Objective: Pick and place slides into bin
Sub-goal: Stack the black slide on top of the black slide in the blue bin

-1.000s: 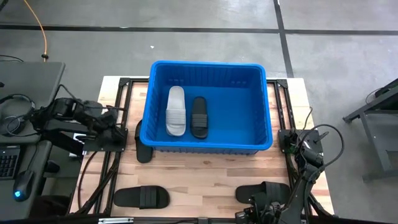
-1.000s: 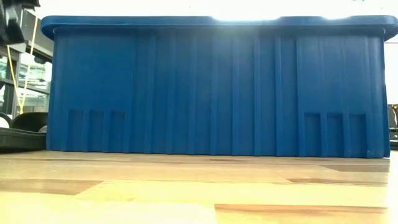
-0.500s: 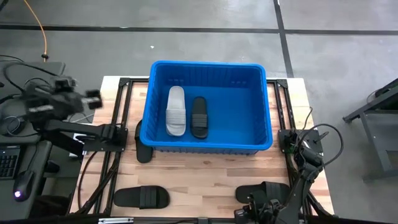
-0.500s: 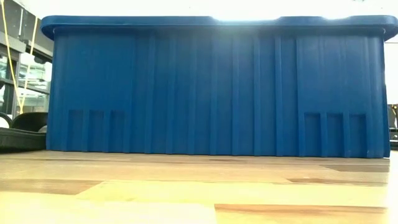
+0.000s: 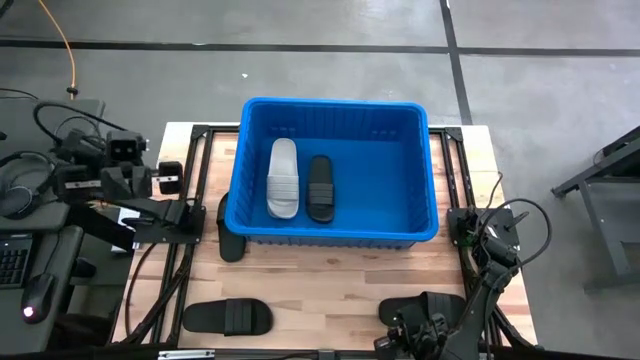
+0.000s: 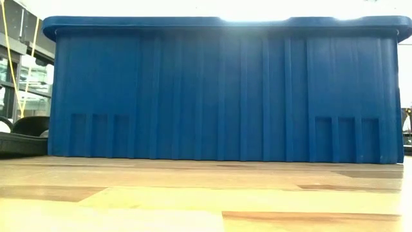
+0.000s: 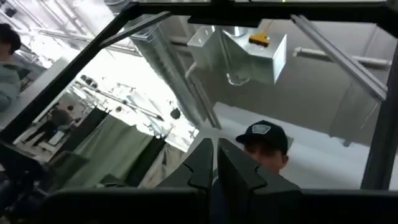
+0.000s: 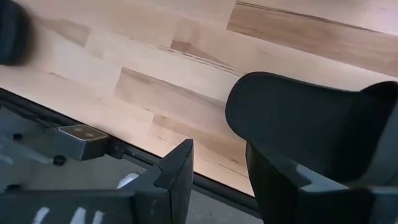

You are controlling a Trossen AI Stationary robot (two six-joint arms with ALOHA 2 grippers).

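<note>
The blue bin (image 5: 425,215) stands on the wooden table and holds a light grey slide (image 5: 283,178) and a black slide (image 5: 319,188), both flat on its floor. A black slide (image 5: 228,236) lies against the bin's near left corner; it also shows in the low view (image 6: 22,136). Two more black slides lie near the front edge, one left (image 5: 226,317), one right (image 5: 428,306). My right gripper (image 8: 217,152) is open at the front edge, beside the right slide's end (image 8: 311,124). My left gripper (image 7: 214,163) is shut and empty, off the table's left side (image 5: 128,170), pointing up. My right gripper is open, one finger (image 8: 270,171) in front of the end of the black slide (image 8: 292,118), the other over the table's edge. Whether that finger touches the slide, I cannot tell. The slide lies flat on the table.
The bin's near wall (image 6: 219,90) fills the low view. Dark frame rails (image 5: 190,190) run along the table's left and right sides. Bare wood (image 5: 330,290) lies between the two front slides. A person in a cap (image 7: 264,140) shows in the left wrist view.
My left gripper has drawn back from the table's left edge beside the bin, gone up and toward the left, and tipped until it points upward. The slides and the bin have stayed where they were.
</note>
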